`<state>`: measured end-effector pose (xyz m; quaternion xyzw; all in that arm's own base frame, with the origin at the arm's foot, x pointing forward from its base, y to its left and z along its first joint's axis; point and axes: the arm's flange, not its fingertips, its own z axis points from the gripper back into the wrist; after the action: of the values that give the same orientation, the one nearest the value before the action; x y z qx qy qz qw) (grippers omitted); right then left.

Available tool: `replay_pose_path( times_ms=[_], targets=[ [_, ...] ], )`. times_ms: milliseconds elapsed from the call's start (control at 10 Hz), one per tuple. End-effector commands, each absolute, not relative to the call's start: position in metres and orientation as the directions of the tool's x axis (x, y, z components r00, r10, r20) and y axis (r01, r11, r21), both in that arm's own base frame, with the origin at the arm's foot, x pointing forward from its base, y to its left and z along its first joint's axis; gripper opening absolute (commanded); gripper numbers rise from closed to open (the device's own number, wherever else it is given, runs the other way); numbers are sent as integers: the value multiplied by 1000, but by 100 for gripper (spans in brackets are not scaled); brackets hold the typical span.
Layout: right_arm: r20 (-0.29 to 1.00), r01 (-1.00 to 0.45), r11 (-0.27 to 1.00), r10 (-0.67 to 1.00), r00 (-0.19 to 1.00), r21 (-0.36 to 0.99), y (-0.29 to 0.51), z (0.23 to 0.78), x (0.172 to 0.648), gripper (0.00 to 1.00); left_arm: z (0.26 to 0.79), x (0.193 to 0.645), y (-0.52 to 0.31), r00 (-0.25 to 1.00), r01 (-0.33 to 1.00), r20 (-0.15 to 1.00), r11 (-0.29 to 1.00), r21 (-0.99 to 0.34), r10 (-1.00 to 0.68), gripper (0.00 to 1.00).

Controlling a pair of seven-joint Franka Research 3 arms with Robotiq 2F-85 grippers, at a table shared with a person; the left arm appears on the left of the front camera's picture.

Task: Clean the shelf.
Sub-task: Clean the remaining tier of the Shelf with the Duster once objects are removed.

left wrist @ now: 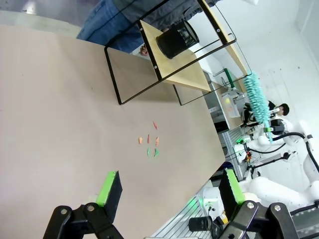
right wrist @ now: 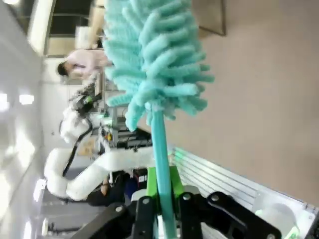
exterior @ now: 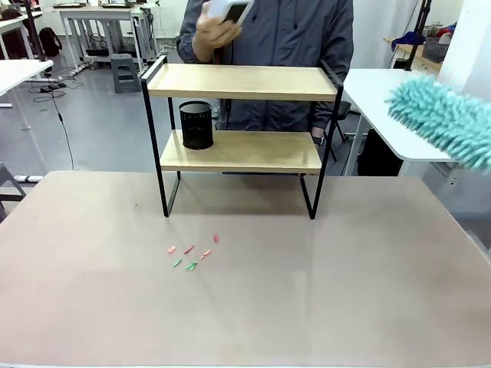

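Observation:
The shelf (exterior: 242, 82) stands at the table's far middle, two light wooden boards in a thin black frame; it also appears tilted in the left wrist view (left wrist: 189, 74). A black mesh cup (exterior: 196, 125) rests on its lower board at the left. A person behind lifts a small object (exterior: 230, 11) in one hand above the top board. My right gripper (right wrist: 162, 199) is shut on the teal handle of a fluffy teal duster (right wrist: 152, 55), whose head hangs in the air at the right (exterior: 445, 123), apart from the shelf. My left gripper (left wrist: 169, 189) is open above the table.
Several small red and green scraps (exterior: 192, 254) lie on the beige table (exterior: 345, 291) in front of the shelf. A white table (exterior: 383, 100) stands at the far right, under the duster.

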<state>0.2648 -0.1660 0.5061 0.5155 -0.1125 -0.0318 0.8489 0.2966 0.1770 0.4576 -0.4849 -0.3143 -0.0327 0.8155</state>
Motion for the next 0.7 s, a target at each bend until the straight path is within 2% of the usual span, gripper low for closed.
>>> replay_pose_path(
  times_ms=[0, 100, 600],
  targets=[
    [90, 52, 570, -219, 971, 820, -142, 502, 294, 13, 457, 297, 175, 786, 379, 562, 518, -767, 257, 100],
    [158, -62, 467, -170, 973, 882, -166, 506, 265, 13, 457, 297, 175, 786, 379, 562, 518, -767, 257, 100],
    [158, -62, 467, -170, 973, 882, -166, 506, 265, 13, 457, 297, 175, 786, 379, 562, 518, -767, 257, 100]
  ],
)
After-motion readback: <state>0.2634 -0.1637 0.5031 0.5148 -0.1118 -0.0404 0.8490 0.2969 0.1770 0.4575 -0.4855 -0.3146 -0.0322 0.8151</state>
